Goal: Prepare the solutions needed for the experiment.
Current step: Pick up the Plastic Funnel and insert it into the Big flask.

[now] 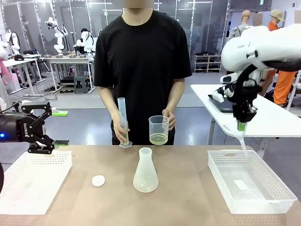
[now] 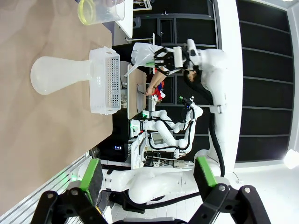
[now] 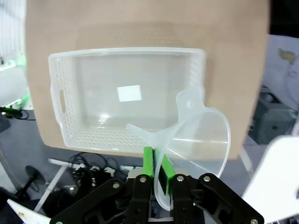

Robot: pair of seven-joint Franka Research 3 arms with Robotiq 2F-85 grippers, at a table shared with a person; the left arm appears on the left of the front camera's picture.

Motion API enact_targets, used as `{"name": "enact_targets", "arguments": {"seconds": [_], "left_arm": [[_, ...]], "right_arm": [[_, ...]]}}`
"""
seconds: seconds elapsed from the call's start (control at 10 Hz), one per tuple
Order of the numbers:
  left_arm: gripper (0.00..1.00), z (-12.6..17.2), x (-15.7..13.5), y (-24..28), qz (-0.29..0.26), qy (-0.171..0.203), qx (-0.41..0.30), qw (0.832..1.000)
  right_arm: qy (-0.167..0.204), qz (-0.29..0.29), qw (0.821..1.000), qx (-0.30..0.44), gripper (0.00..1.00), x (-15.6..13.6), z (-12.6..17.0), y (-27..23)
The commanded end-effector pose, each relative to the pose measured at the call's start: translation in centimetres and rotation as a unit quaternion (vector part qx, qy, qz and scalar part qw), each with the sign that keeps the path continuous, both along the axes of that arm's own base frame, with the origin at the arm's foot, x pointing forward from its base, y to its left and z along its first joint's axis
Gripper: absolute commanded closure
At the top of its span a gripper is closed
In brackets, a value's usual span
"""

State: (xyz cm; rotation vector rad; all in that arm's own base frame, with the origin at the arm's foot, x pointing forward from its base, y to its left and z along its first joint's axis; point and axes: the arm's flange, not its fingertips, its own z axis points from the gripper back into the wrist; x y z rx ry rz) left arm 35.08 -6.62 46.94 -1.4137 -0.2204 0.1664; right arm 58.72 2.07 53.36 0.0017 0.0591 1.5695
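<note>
The solution is a shallow pale yellow-green layer in a clear beaker (image 1: pixel 158 130), which the person holds above the far table edge; the beaker (image 2: pixel 100 10) also shows in the left wrist view. Their other hand holds a tall graduated cylinder (image 1: pixel 123 123) up at the far table edge. An empty conical flask (image 1: pixel 145 170) (image 2: pixel 60 74) stands mid-table. My right gripper (image 1: pixel 242 123) (image 3: pixel 158 167) is shut on the rim of a clear funnel (image 3: pixel 201 135), hanging above the right basket (image 1: pixel 251 181). My left gripper (image 1: pixel 57 128) (image 2: pixel 148 173) is open and empty above the left basket (image 1: pixel 33 181).
A small white round disc (image 1: pixel 98 180) lies on the table left of the flask. The right basket (image 3: pixel 126 98) (image 2: pixel 106 79) holds only a small pale slip. A white table (image 1: pixel 273 113) stands behind on the right.
</note>
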Motion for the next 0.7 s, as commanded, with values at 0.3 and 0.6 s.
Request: {"name": "enact_targets", "arguments": {"seconds": [0.3,0.6], "left_arm": [[0.0,0.3,0.0,-0.2,0.0,0.002,-0.01,1.0],[0.0,0.3,0.0,-0.2,0.0,0.002,-0.01,1.0]], "right_arm": [[-0.113,-0.037,0.993,-0.02,1.0,-4.5,2.0,1.9],[-0.11,-0.02,0.994,-0.007,1.0,-4.0,4.0,2.0]]}}
